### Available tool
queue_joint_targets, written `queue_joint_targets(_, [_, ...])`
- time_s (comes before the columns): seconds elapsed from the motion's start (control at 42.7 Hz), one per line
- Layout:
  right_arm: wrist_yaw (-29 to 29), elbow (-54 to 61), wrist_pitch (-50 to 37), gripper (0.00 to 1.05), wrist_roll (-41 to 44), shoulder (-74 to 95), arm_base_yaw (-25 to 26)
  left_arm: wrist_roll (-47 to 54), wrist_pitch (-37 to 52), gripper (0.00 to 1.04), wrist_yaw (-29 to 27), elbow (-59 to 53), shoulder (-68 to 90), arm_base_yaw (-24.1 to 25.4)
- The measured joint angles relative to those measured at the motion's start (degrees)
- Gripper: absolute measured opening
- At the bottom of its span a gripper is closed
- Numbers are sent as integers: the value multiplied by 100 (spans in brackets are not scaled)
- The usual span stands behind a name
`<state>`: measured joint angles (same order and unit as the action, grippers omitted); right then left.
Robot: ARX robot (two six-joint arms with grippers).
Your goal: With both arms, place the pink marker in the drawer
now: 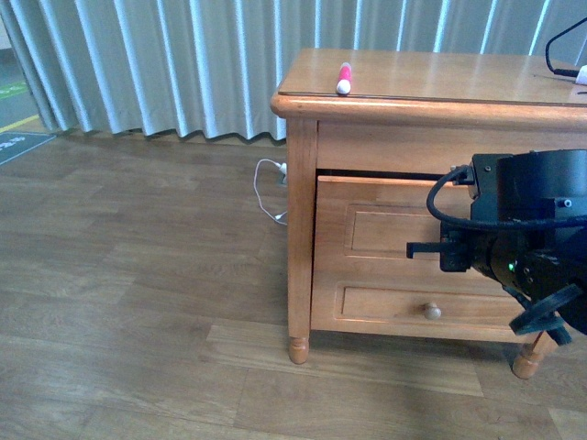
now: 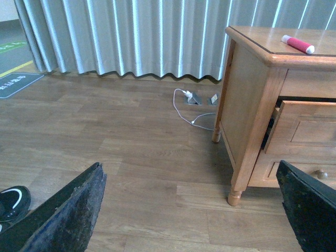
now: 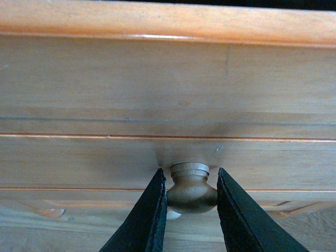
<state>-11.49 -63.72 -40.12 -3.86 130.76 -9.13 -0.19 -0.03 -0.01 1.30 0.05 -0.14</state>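
Right gripper [image 3: 190, 181] clamped on knob [image 3: 191, 197] of drawer [image 1: 381, 225]; drawer barely ajar. Marker [image 1: 344, 78] on cabinet top [image 1: 440, 78], near front-left corner, long axis front-to-back, above drawer. Left gripper [image 2: 189, 210] spread wide, empty, well off: likely picker.

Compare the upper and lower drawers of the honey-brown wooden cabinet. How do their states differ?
The upper panelled wooden drawer stands partly out, with a dark gap above it; the lower panelled wooden drawer looks shut. The upper drawer's round pale knob sits between the right gripper's black fingers; the lower drawer's knob is free. Both have honey-brown panelled fronts and one round knob.
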Motion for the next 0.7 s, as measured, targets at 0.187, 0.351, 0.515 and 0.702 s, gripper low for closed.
queue_joint_targets(0.187, [164,909,-553,23,-76,-378,22,0,0,98,0,0,0,0])
queue_joint_targets(0.351, [328,1906,-1119,23,-192,-776,39,0,0,98,0,0,0,0])
queue_joint_targets(0.515, [507,2940,-1718,24,-308,-1167,96,0,0,98,0,0,0,0])
queue_joint_targets(0.702, [505,3891,-2074,57,-468,-1578,133,0,0,98,0,0,0,0])
